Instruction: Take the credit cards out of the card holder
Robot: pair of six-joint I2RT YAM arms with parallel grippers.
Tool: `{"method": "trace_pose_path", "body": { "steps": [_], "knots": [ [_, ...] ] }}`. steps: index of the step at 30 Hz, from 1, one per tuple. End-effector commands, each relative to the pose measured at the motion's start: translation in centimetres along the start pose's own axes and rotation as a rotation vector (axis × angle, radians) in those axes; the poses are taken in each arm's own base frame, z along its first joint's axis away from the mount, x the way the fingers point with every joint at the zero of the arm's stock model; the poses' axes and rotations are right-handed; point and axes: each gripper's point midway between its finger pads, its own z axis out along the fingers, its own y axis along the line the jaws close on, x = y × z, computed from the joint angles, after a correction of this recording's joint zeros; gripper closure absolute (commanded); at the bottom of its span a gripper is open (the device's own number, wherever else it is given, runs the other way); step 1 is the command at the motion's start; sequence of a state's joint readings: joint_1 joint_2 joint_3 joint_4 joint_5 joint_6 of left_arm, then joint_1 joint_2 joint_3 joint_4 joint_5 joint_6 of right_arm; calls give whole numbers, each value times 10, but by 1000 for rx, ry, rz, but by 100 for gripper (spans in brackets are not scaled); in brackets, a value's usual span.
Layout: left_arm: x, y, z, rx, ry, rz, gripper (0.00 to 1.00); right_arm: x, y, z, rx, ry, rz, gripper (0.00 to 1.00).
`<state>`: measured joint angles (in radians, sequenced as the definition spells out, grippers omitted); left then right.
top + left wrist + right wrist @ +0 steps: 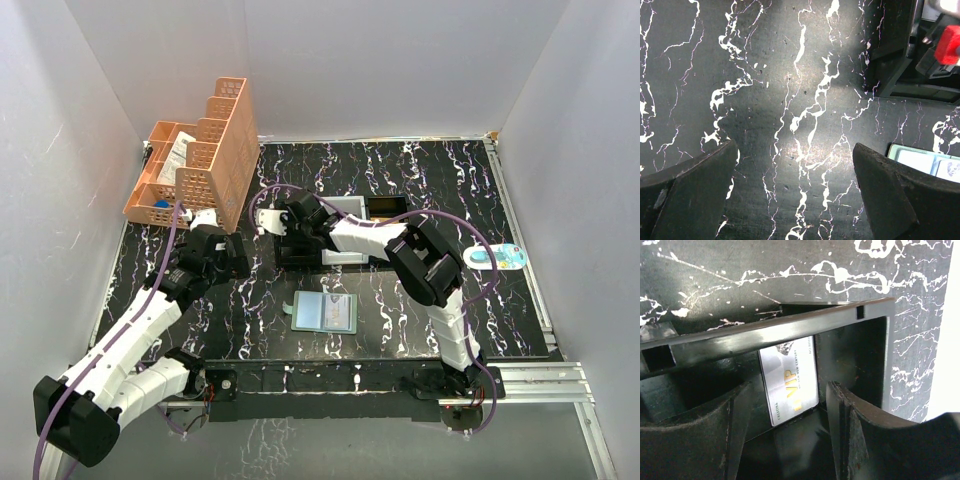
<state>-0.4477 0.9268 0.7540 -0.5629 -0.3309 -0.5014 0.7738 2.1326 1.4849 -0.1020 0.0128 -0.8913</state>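
Observation:
The card holder (325, 312) lies open on the marbled table, its pale blue-grey panels facing up; its corner also shows in the left wrist view (922, 159). A silver credit card (790, 377) printed "VIP" leans against a wall inside a compartment of the black-and-white tray (350, 205). My right gripper (789, 390) hangs over that compartment, open, with its fingers (840, 405) on either side of the card and not touching it. My left gripper (795, 147) is open above bare table, left of the holder, with nothing between its fingers.
An orange lattice organiser (200, 165) stands at the back left, close to the left arm. A white-and-blue oval item (497, 257) lies at the right. A dark compartment sits at the right end of the tray. The tray's black wall (900, 70) is just right of the left gripper.

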Motion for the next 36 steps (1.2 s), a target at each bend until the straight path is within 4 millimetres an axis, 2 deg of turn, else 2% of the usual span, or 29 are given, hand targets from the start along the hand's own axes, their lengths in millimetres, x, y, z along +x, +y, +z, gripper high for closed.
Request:
{"method": "trace_pose_path", "body": {
  "steps": [1,4,6,9,10,13,16,17,21,24,26,28,31,33,36],
  "knots": [
    [-3,1,-3,-3,-1,3,1,-63,-72,-48,184,-203,100,42],
    [-3,1,-4,0,-4,2,1,-81,-94,-78,261,-279,166,38],
    [-4,2,-5,0,-10,-1,1,-90,-111,-105,342,-330,267,29],
    [-5,2,-7,4,-19,-9,1,-83,-135,-146,499,-359,480,19],
    [-7,1,-8,10,-27,-14,1,-80,-141,-164,547,-373,551,14],
    [-7,-2,-11,34,-35,-21,1,-59,-137,-194,628,-368,768,10],
    [-9,-8,-13,77,-46,-21,1,-30,-114,-211,648,-305,987,9],
    [-10,-10,-14,91,-48,-18,1,-21,-101,-212,636,-285,1061,9],
    [-14,-28,-21,203,-70,-1,1,-7,-59,-225,549,-294,1290,9],
    [-16,-54,-30,355,-74,20,1,-6,-14,-222,381,-275,1428,10],
    [-15,-74,-37,476,-71,28,1,-15,12,-222,246,-309,1487,15],
    [-7,-103,-48,658,-24,27,4,-26,33,-225,118,-343,1513,24],
    [13,-140,-64,887,137,-29,10,-20,66,-225,14,-298,1639,35],
    [21,-149,-66,940,186,-53,12,-9,84,-223,-3,-249,1684,40],
    [31,-155,-62,928,207,-59,12,7,107,-221,-15,-166,1711,44]
  ]
}}
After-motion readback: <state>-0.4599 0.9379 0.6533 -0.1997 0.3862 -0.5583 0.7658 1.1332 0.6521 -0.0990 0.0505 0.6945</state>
